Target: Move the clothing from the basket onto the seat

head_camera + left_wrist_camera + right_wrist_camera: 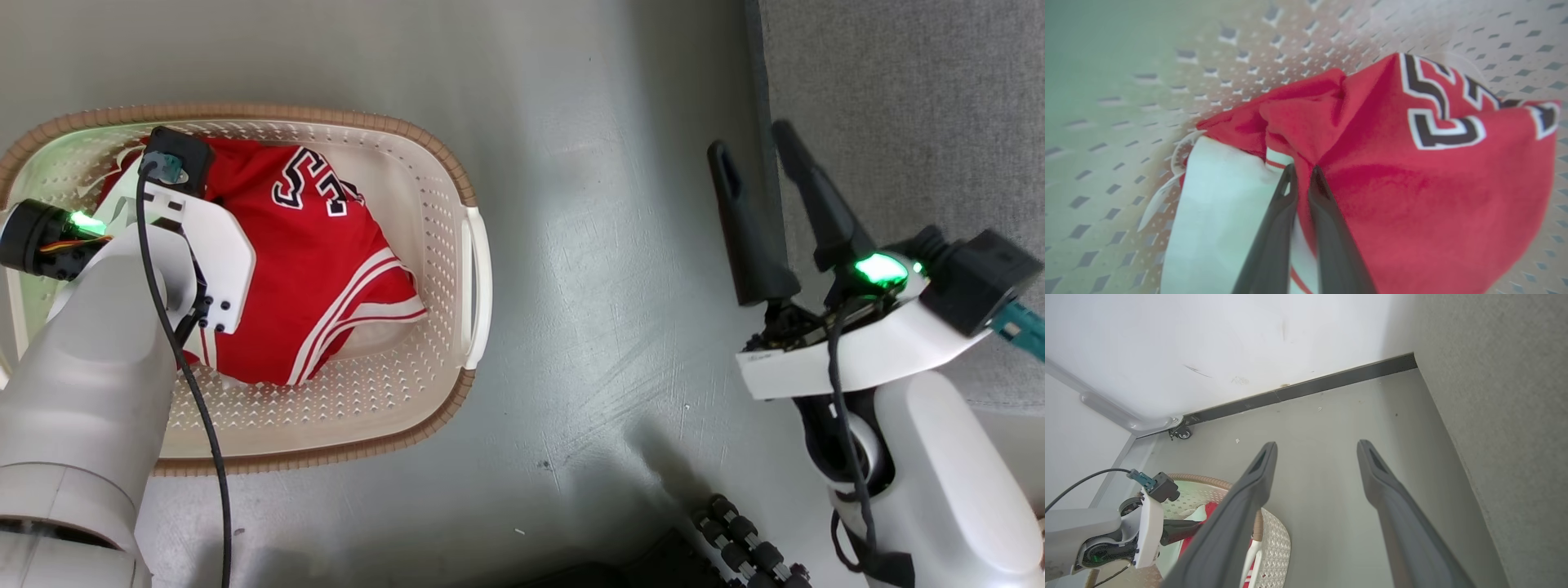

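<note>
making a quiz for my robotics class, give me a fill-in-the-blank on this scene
1. The left end effector is ____ on the clothing.
2. The right end effector is ____ and holds nothing.
3. The clothing lies in a basket with a ____ rim band.
4. In the head view, the seat is to the basket's ____.
Missing words: shut; open; brown; right.

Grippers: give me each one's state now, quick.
Left gripper: shut on the clothing, pinching a red fold in the basket.
Right gripper: open, holding nothing, over the floor beside the seat.
</note>
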